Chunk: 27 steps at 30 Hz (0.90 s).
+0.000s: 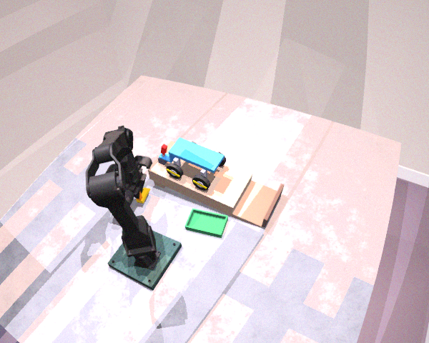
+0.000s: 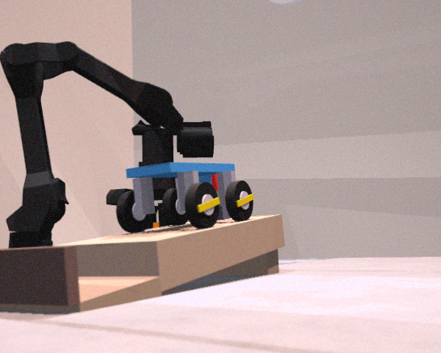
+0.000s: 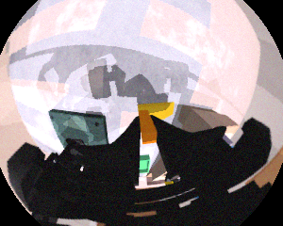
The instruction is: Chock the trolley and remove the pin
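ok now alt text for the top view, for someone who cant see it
A black robot arm's tool grips the orange handle of a yellow chock beside a wooden ramp. On the ramp stands a blue-topped trolley, a red-headed pin at its uphill end; a green tray lies nearby.

Single black arm (image 1: 124,216) (image 2: 31,137), base plate (image 1: 152,281) (image 3: 91,133) toward the worktop's left edge, well apart from the right edge. Lower link near upright, elbow (image 1: 101,188) (image 2: 38,53) bent high, forearm (image 2: 103,77) sloping down toward the far-left corner side. Wrist (image 1: 118,139) (image 2: 158,104) bent, gripper (image 1: 141,193) (image 2: 156,215) (image 3: 144,119) pointing down, low, nearer left edge than right. Fingers close together, narrow gap, clamped on something. Gripper body partly hidden in exterior view; fingertips small in top view.
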Each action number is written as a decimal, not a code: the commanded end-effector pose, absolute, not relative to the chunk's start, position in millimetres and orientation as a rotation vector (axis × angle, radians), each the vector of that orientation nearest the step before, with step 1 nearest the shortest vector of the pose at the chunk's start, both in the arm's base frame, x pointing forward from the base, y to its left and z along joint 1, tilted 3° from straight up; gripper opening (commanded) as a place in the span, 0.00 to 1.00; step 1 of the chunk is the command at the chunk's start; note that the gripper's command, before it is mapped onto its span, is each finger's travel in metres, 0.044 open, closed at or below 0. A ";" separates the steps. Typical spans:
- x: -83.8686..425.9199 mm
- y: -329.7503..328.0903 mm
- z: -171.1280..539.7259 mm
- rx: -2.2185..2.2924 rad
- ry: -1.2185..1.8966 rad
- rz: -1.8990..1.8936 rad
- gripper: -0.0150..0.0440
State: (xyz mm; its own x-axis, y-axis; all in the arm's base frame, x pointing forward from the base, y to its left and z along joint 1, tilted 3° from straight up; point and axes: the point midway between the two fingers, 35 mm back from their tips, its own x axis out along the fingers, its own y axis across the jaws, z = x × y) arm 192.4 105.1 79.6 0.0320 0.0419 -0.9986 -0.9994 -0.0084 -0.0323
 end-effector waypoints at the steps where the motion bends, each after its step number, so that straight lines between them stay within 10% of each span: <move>1: 192.7 104.6 93.7 -1.202 1.141 1.202 0.25; 27: 189.8 101.6 176.4 -1.202 1.141 1.202 0.25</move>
State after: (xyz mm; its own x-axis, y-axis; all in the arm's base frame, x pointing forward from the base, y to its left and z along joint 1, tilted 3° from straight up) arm 188.3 101.7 167.1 0.0385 0.0449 -0.9983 -0.9992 -0.0034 -0.0386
